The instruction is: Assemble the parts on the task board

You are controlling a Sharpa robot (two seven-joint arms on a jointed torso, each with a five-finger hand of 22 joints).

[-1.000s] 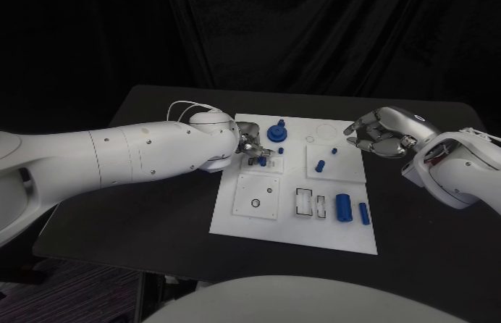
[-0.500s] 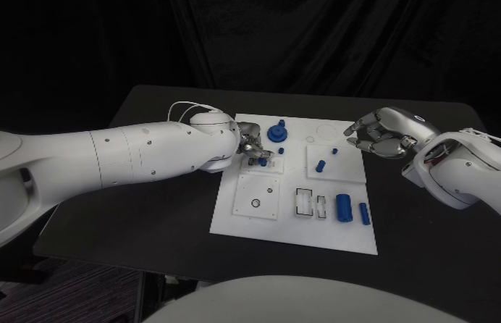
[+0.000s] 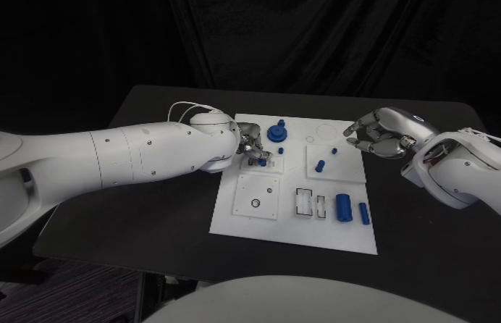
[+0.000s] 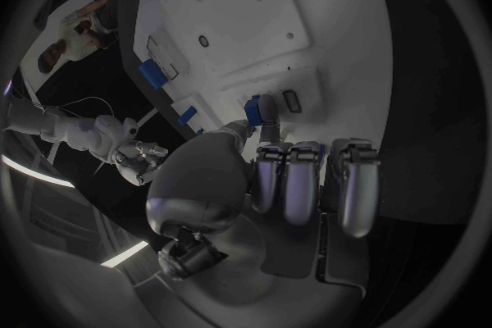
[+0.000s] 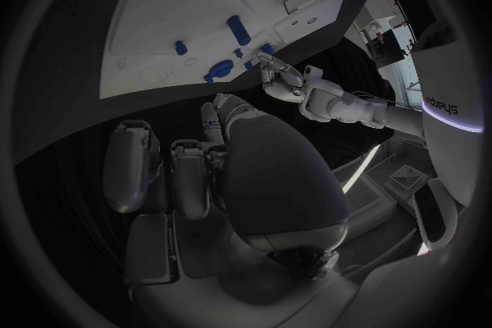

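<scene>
The left hand [image 3: 248,143] and its arm lie low across the left side of the white board [image 3: 242,225], its fingers on a small blue piece [image 4: 253,108] just beside another small blue piece, so that corner's pretty crowded. The right hand [image 3: 378,135] hangs curled off the board's far right edge, apart from everything. Near side: two blue cylinders [image 3: 352,211] block the right, with bare worktop [image 3: 146,207] around the board.
</scene>
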